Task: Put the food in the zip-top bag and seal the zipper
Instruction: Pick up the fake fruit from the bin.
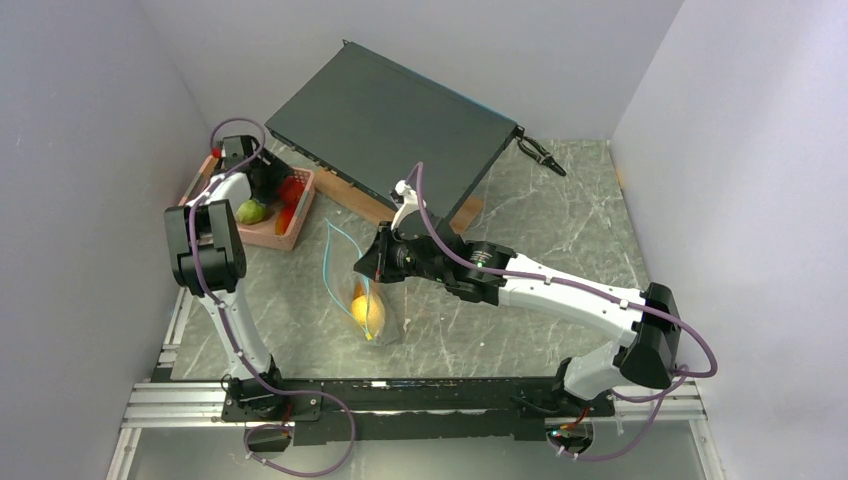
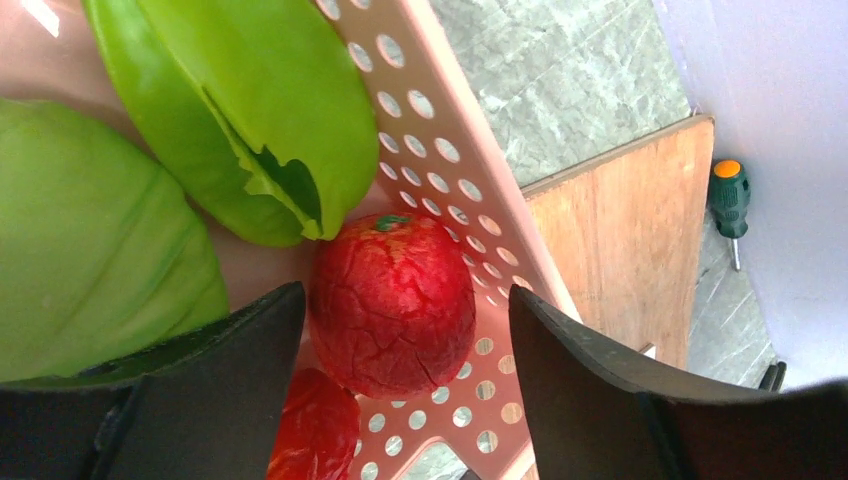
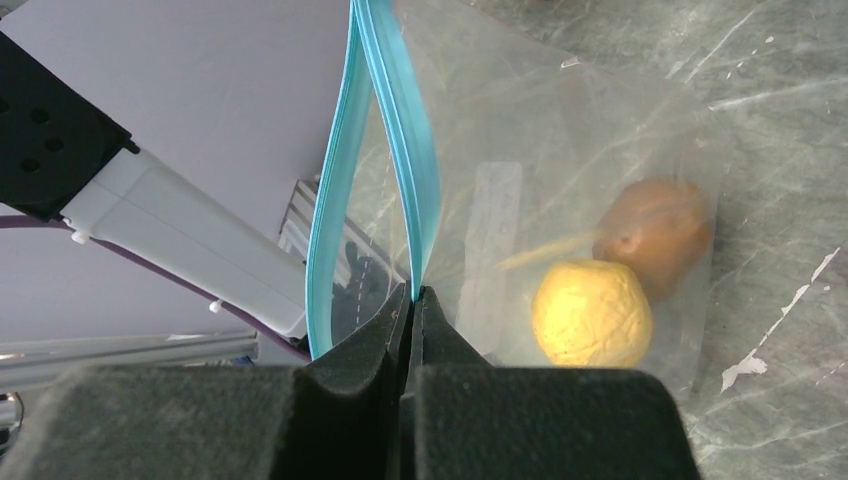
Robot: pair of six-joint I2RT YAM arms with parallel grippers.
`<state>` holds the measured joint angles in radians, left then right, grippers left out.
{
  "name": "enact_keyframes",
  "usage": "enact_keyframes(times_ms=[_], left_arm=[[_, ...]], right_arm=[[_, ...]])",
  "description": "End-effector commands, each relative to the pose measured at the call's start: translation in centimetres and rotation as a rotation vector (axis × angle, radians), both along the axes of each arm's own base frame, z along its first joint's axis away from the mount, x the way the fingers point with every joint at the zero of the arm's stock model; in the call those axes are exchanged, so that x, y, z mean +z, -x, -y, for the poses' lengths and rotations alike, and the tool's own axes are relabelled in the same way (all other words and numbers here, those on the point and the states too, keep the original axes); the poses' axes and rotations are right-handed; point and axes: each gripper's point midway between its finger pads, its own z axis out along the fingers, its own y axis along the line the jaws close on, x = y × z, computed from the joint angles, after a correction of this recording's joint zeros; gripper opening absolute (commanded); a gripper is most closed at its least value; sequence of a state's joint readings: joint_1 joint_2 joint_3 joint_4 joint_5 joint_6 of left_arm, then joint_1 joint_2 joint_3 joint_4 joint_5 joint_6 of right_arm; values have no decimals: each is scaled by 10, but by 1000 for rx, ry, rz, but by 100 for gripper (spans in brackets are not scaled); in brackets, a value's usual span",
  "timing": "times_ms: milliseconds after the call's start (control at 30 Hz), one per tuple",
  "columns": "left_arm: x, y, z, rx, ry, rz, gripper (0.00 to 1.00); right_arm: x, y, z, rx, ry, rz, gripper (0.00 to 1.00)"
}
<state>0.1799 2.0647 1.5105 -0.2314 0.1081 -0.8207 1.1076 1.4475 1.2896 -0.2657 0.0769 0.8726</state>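
My left gripper (image 2: 405,295) stands open inside the pink basket (image 2: 450,170), one finger on each side of a red toy fruit (image 2: 392,300); the right finger is clear of it. A second red piece (image 2: 315,430) and two green pieces (image 2: 250,110) lie beside it. The clear zip-top bag (image 1: 365,300) rests mid-table with a yellow fruit (image 3: 592,312) and an orange one (image 3: 655,230) inside. My right gripper (image 3: 412,292) is shut on one side of the teal zipper (image 3: 400,150), and the bag's mouth gapes open.
A dark flat case (image 1: 390,120) leans at the back on a wooden board (image 2: 620,230). A green-handled screwdriver (image 2: 728,200) lies by the wall. A black tool (image 1: 540,155) sits back right. White walls close in both sides.
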Motion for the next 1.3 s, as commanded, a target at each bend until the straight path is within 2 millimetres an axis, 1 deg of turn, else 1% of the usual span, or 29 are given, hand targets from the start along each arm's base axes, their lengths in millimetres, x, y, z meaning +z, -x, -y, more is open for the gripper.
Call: enact_keyframes(times_ms=[0, 100, 167, 267, 300, 400, 500, 600, 700, 733, 833, 933, 1067, 1133, 1167, 1267], left_arm=[[-5, 0, -1, -21, -32, -19, 82], [-8, 1, 7, -50, -35, -24, 82], [-11, 2, 14, -68, -38, -29, 80], [-17, 4, 27, -95, -45, -36, 72], [-18, 6, 30, -97, -40, -34, 66], [-18, 8, 30, -86, -36, -28, 56], [-6, 8, 28, -101, -62, -16, 47], [9, 13, 22, -92, -95, 1, 42], [30, 21, 15, -77, -114, 39, 39], [41, 25, 12, -70, -122, 55, 39], [57, 40, 5, -57, -147, 72, 37], [65, 61, 6, -58, -145, 84, 37], [72, 95, 18, -89, -113, 92, 37], [82, 110, 25, -108, -102, 116, 37], [83, 120, 29, -123, -94, 121, 38], [95, 150, 36, -152, -116, 147, 38]], right_arm=[[23, -3, -5, -12, -52, 22, 0], [20, -2, -5, -13, -52, 18, 0], [21, -3, -5, -14, -54, 20, 0], [22, -3, -5, -17, -56, 24, 0], [22, -4, -5, -17, -56, 26, 0], [24, -4, -5, -15, -55, 30, 0], [24, -4, -2, -19, -54, 34, 0], [24, -4, 0, -26, -54, 40, 0], [25, -5, 1, -30, -55, 46, 0], [24, -5, 2, -31, -54, 46, 0], [23, -5, 3, -36, -58, 48, 0], [19, -5, 4, -40, -60, 45, 0], [19, -6, 4, -39, -66, 48, 0], [18, -5, 3, -34, -66, 46, 0], [17, -5, 2, -32, -64, 45, 0], [16, -2, 1, -19, -65, 41, 0]])
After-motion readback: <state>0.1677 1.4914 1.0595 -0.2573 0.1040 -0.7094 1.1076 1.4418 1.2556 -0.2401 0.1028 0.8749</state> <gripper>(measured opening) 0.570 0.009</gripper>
